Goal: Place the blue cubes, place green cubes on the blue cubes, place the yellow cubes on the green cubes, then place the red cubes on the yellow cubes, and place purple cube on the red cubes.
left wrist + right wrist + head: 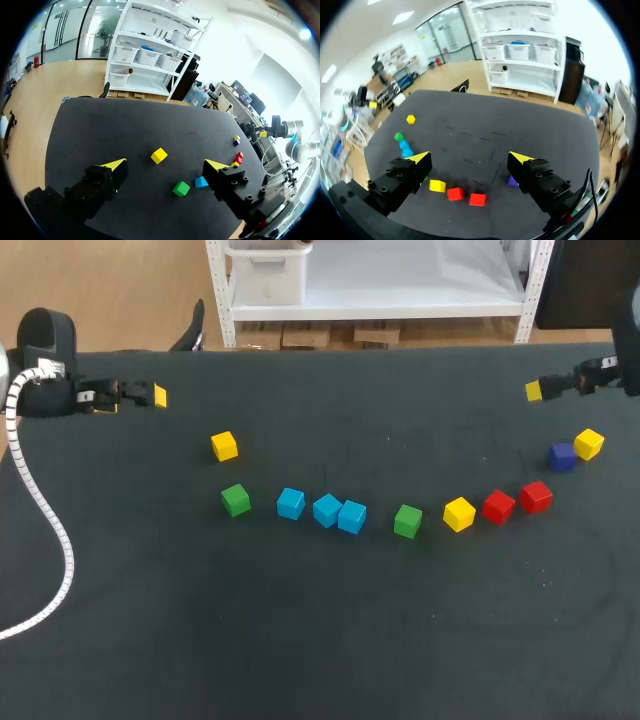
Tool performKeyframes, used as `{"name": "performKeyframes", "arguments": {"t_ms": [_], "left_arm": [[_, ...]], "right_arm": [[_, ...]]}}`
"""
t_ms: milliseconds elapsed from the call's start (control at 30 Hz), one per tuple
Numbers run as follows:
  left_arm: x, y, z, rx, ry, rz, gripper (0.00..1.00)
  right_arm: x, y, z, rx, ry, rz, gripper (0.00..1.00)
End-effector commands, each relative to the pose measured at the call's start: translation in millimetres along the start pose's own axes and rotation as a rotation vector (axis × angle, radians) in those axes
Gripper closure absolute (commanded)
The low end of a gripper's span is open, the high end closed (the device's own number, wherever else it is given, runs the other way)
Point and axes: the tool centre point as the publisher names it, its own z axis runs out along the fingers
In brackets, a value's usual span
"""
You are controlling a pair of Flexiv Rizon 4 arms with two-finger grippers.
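Observation:
Cubes lie in a loose arc across the black table. From the left come a yellow cube, a green cube, three blue cubes, a second green cube, a yellow cube, two red cubes, a purple cube and a third yellow cube. My left gripper hovers open and empty at the far left, short of the yellow cube. At the far right my right gripper is open and empty, above the red cubes and purple cube.
A white corrugated cable from my left arm trails over the table's left side. The table's back edge lies just behind both grippers.

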Motion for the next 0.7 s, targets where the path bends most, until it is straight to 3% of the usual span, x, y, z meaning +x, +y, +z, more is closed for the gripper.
{"name": "performKeyframes", "arguments": {"t_ms": [33,300,700], "left_arm": [[-0.9,-1.8,0.4,-0.008,0.004,-0.002,0.0],[-0.9,-1.8,0.4,-0.008,0.004,-0.002,0.0],[-0.9,-1.8,0.4,-0.008,0.004,-0.002,0.0]], "right_arm": [[-12.6,-16.8,2.1,-0.271,0.166,-0.537,0.0],[-17.4,-34.7,-12.8,-0.483,0.277,-0.917,0.0],[-18.8,-38.6,-15.4,-0.488,0.275,-0.918,0.0]]}}
